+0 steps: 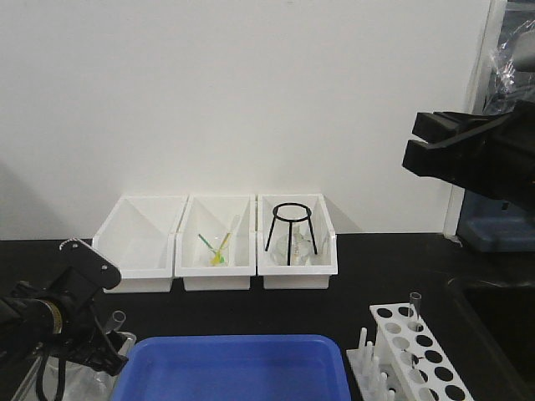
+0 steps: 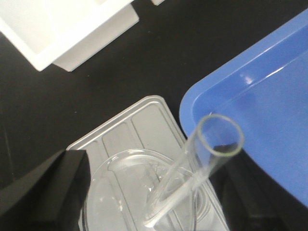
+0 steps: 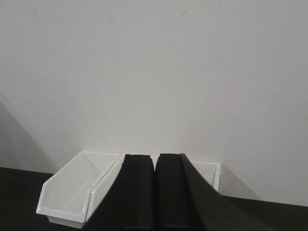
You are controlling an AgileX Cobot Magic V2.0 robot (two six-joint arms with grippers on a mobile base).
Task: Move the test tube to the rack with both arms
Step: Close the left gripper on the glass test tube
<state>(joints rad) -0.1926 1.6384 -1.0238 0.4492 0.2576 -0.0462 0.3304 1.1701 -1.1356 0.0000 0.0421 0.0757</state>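
You're working on a black tabletop. At the back you've got three white bins in a row, side by side and touching. Up front there's a blue tray in the middle, a white rack just off its right edge, and a clear plastic tray just beside its left corner.

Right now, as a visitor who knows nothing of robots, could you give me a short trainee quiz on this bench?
1. True or false: the white rack already holds one test tube.
2. In the front view, which white bin holds the black tripod stand? A left, B middle, C right.
3. In the left wrist view, what vessel does the leaning test tube stand in?

Key: 1 true. 2 C, the right bin. 3 the clear glass beaker.
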